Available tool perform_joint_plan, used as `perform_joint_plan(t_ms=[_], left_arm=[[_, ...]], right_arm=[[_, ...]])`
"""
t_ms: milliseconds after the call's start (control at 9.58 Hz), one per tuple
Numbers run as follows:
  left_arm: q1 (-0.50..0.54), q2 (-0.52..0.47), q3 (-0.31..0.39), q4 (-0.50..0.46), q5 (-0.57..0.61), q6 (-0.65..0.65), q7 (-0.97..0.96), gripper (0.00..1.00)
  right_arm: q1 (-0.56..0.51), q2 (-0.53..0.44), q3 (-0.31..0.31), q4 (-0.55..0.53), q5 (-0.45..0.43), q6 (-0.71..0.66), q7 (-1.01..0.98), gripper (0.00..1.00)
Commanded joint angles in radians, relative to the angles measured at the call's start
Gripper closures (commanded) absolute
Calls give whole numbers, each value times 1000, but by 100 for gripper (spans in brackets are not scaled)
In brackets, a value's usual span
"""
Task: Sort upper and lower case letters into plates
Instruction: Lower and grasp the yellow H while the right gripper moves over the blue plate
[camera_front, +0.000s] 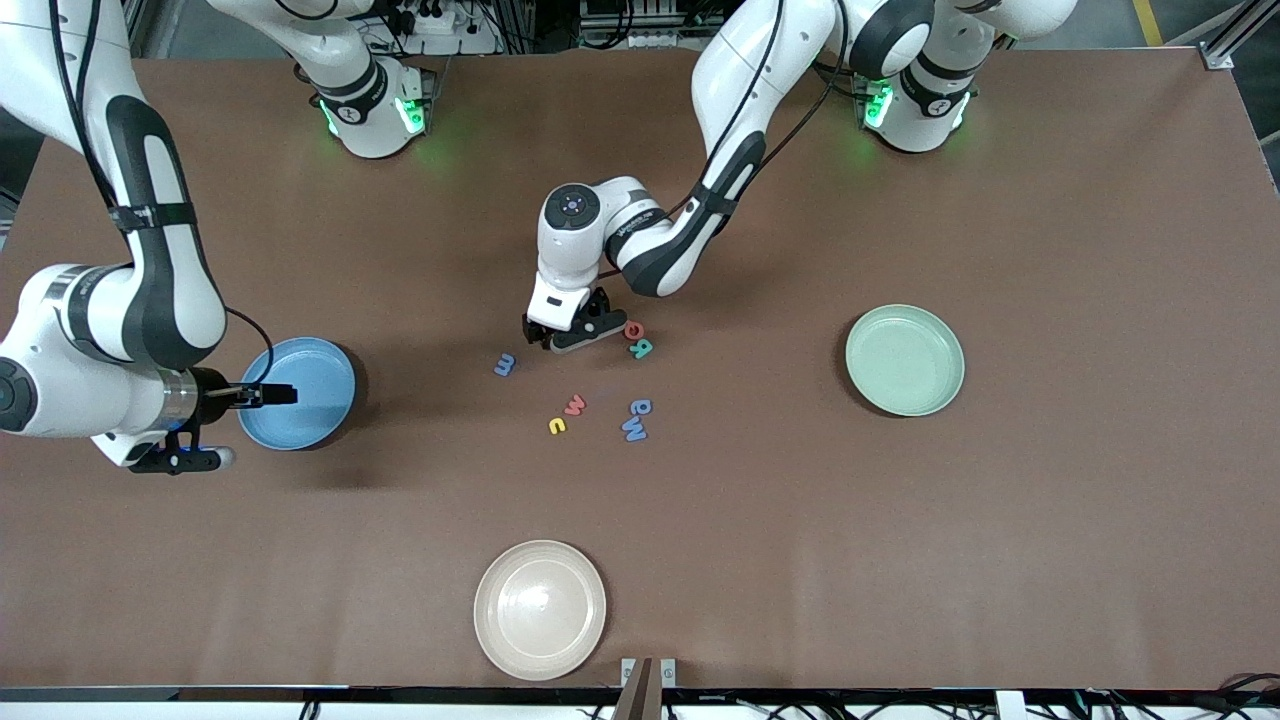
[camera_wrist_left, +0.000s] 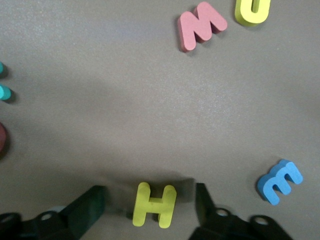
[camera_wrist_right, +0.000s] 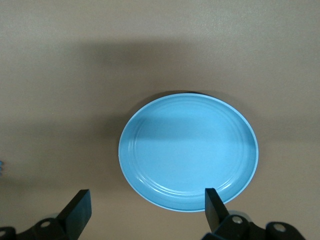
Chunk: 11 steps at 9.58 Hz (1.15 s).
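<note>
- The yellow H (camera_wrist_left: 154, 204) lies flat on the worktop (camera_front: 900, 560), in the gap of the left gripper (camera_wrist_left: 150, 205), whose fingers (camera_wrist_left: 85, 209) are spread either side without touching it.
- Nearby lie a pink M (camera_wrist_left: 200, 26), a yellow letter (camera_wrist_left: 252, 10) and a blue m (camera_wrist_left: 280, 181); a red letter (camera_front: 633, 329) and a teal one (camera_front: 641, 348) sit just beside the gripper.
- Two blue letters (camera_front: 637, 419) lie nearer the camera.
- The right gripper (camera_wrist_right: 145, 210) hangs over the blue plate (camera_wrist_right: 188, 152), fingers spread and empty.
- The mint green plate (camera_front: 905, 360) sits toward the left arm's end; a cream plate (camera_front: 540, 610) lies nearest the camera.
</note>
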<state>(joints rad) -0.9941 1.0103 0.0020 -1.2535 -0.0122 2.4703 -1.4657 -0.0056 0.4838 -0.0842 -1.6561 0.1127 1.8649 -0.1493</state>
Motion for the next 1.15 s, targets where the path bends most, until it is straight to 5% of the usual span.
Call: perform_joint_plan(t_ms=[0, 626, 1043], left_arm=[[-12, 27, 12, 37, 21, -1, -25, 40], [-14, 27, 12, 36, 21, -4, -25, 48], [-14, 30, 12, 36, 21, -4, -24, 65]], right_arm=[[-2, 1, 0, -4, 21, 8, -18, 0], [-2, 1, 0, -5, 21, 10, -18, 0], [-1, 1, 0, -5, 21, 10, -18, 0]])
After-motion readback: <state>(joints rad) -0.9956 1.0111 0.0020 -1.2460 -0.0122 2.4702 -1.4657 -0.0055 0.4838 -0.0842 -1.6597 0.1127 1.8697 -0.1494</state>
